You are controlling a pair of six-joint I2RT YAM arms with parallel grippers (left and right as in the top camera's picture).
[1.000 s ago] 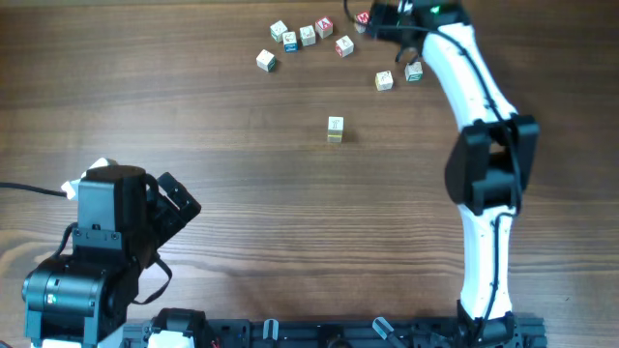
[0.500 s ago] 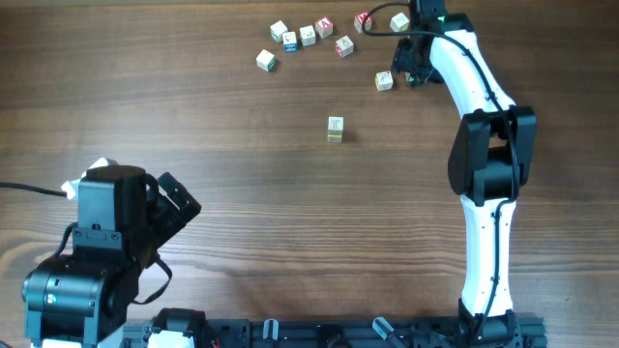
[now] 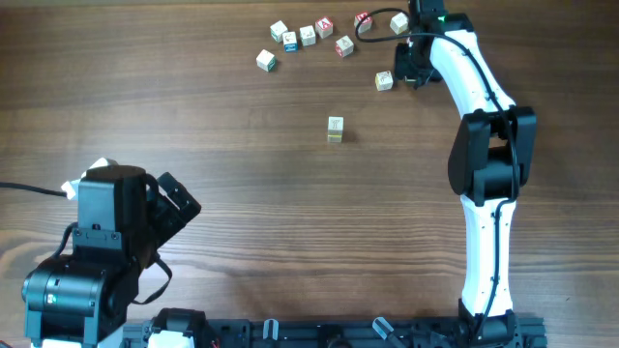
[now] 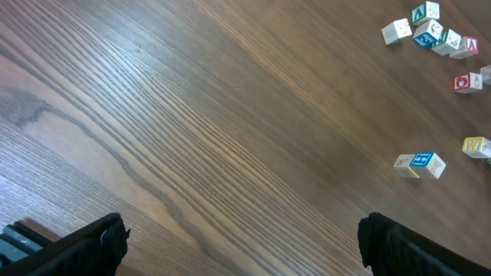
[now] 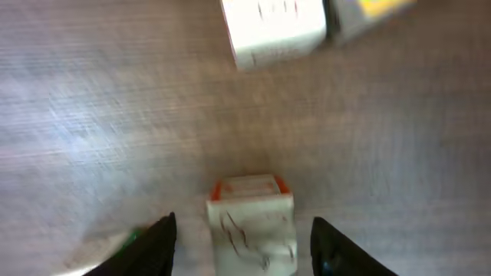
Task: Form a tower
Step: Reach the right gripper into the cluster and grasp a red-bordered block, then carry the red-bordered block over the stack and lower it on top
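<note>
The tower (image 3: 335, 129) is a short stack of pale letter cubes standing alone mid-table; in the left wrist view the tower (image 4: 420, 164) shows a blue mark, far right. My right gripper (image 3: 411, 72) reaches down at the far right of the table beside a loose cube (image 3: 384, 81). In the right wrist view its dark fingers (image 5: 157, 247) straddle a pale, orange-edged letter cube (image 5: 252, 234), with a gap on each side. The right gripper (image 5: 247, 249) is partly narrowed, open. My left gripper (image 4: 242, 247) is wide open over bare wood, near left.
Several loose letter cubes (image 3: 308, 36) lie scattered along the far edge, and two more (image 3: 399, 21) sit close to the right arm. A white cube (image 5: 276, 27) and a yellow one (image 5: 372, 8) lie just beyond the straddled cube. The left arm's forearm and wrist fill the near-left corner.
The right gripper moved from the far edge toward me, came down over a loose cube, and its jaws narrowed around it. The left arm and the tower have not moved.
</note>
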